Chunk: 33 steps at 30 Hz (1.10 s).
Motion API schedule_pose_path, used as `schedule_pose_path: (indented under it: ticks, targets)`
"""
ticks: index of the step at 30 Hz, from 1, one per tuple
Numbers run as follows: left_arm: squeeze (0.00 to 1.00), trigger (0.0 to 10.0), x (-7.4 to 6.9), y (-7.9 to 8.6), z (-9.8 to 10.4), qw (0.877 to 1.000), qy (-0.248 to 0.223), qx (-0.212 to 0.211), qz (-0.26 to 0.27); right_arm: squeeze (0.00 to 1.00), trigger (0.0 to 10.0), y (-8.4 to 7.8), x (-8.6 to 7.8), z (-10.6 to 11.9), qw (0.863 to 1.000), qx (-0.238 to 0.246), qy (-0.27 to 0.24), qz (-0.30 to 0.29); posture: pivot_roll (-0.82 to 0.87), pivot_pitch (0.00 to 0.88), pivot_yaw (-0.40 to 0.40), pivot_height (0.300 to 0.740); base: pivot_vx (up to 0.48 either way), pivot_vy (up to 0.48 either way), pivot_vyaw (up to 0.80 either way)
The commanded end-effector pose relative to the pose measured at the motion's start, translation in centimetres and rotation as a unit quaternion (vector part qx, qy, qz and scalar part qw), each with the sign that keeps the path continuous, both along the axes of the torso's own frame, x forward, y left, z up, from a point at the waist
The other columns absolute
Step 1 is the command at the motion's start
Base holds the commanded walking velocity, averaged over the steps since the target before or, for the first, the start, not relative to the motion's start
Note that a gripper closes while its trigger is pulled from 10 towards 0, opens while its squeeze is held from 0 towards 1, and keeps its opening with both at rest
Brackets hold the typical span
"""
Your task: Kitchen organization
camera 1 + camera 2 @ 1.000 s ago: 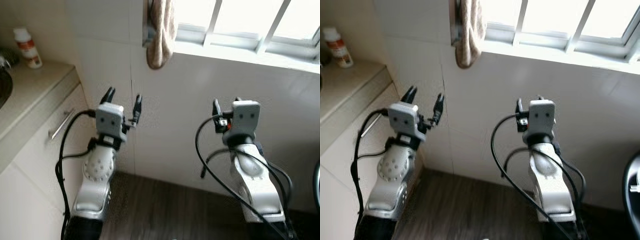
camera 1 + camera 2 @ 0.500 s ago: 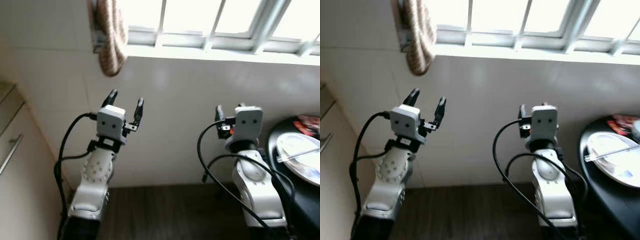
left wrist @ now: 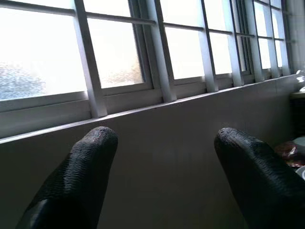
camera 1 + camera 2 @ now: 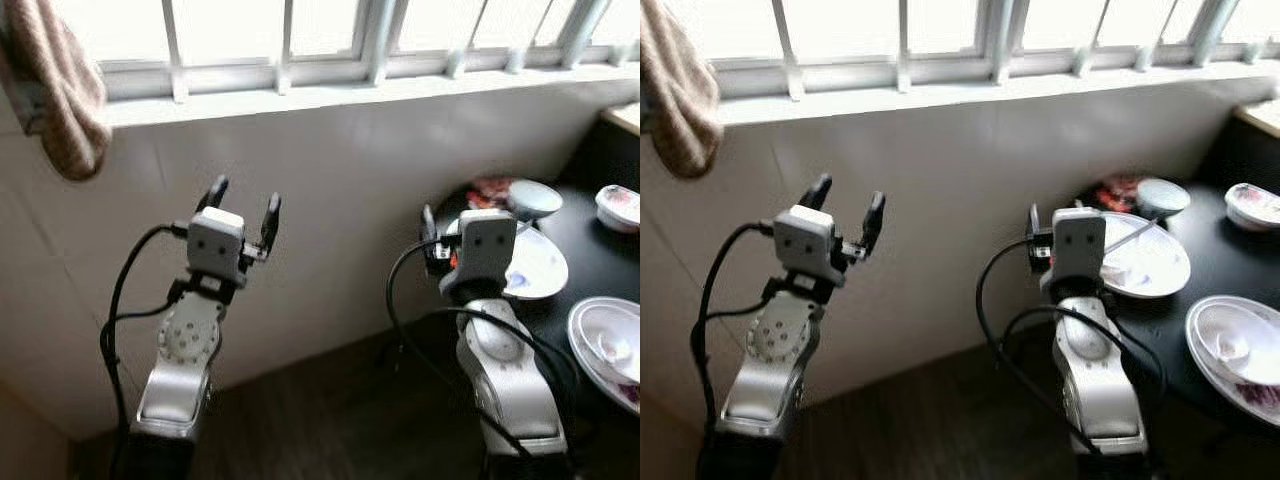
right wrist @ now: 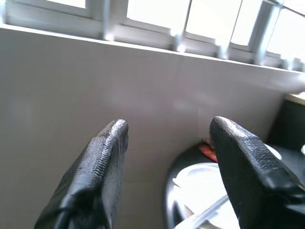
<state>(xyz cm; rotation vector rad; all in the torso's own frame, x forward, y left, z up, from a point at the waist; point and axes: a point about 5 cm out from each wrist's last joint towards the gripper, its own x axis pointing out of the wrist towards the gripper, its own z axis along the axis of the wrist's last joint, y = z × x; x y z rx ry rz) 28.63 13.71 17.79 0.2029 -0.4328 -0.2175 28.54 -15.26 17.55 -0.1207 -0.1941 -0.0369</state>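
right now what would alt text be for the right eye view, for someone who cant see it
Two silver robot arms raised before a white tiled wall under a barred window, left gripper open and empty. A black table with used white plates stands at right; a brown towel hangs upper left.

White used plates (image 4: 1155,262) and bowls (image 4: 1163,193) on black table (image 4: 1230,268)

A white tiled wall (image 4: 330,190) under a barred window (image 4: 290,30) blocks the way straight ahead of both raised arms. Open air lies between the left end effector (image 4: 240,200) and right end effector (image 5: 167,143), above bare dark floor (image 4: 320,420). To the right, a black table (image 4: 1215,270) crowded with plates (image 4: 1150,262) and bowls (image 4: 1162,195) stands near the right arm. A towel (image 4: 60,100) hangs at upper left.
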Motion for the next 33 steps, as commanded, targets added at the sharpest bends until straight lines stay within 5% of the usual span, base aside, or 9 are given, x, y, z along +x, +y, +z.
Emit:
schedule_pose_path:
  ticks: [1,16,33]
  targets:
    - [0.00,10.0,0.01,-0.52,0.09,1.000,-0.001,0.006,-0.010,0.00,10.0,-0.18,0.06,0.40,1.000,0.001,-0.006,-0.006,-0.07,0.000,-0.063,0.740,0.000,0.000,-0.80]
    - [0.00,10.0,-0.07,-0.75,-0.15,1.000,0.002,0.012,-0.011,0.00,10.0,-0.02,0.15,0.30,1.000,-0.022,-0.005,-0.006,-0.07,0.000,-0.066,0.740,0.000,0.000,-0.80]
    - [0.00,10.0,-0.05,-0.74,-0.27,1.000,0.004,0.012,-0.014,0.00,10.0,0.24,0.23,-0.06,1.000,-0.017,-0.003,-0.003,-0.06,0.000,-0.062,0.740,0.000,-0.176,0.00]
